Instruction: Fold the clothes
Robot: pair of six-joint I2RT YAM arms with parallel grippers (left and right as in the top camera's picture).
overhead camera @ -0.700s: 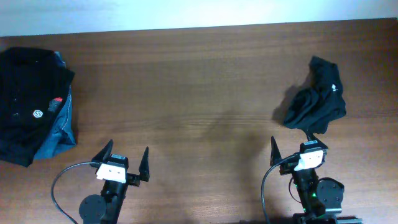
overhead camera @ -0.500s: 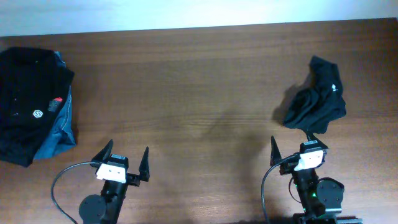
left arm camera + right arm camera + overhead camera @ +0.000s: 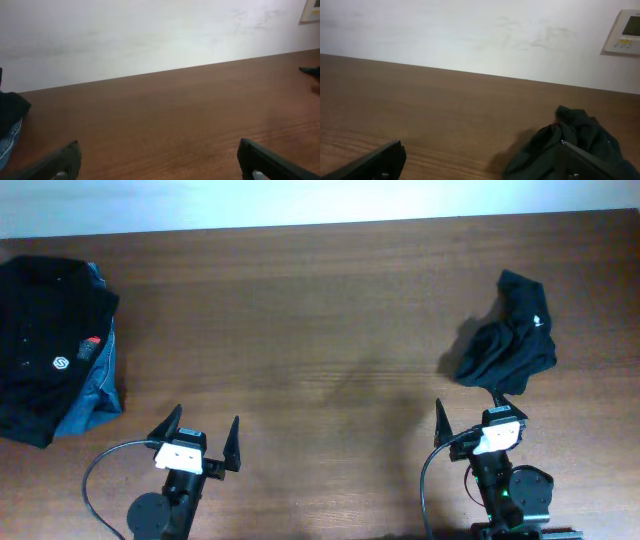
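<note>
The stack (image 3: 45, 360) runs off the overhead view's left edge, its black top (image 3: 40, 320) covers all but a strip of the denim (image 3: 104, 378), and the logo (image 3: 58, 362) and tag (image 3: 91, 345) on it are too small to read. The crumpled garment (image 3: 510, 345) folds over itself so its kind cannot be told, and its near edge merges with one fingertip of the right gripper (image 3: 473, 415), so whether they touch is unclear. The right wrist view's edge cuts the wall panel (image 3: 624, 31), its display too small to read.

We see our left claw (image 3: 159, 145) spread wide above the brown table (image 3: 175, 110), and black clothes (image 3: 10, 112) at the left edge.
</note>
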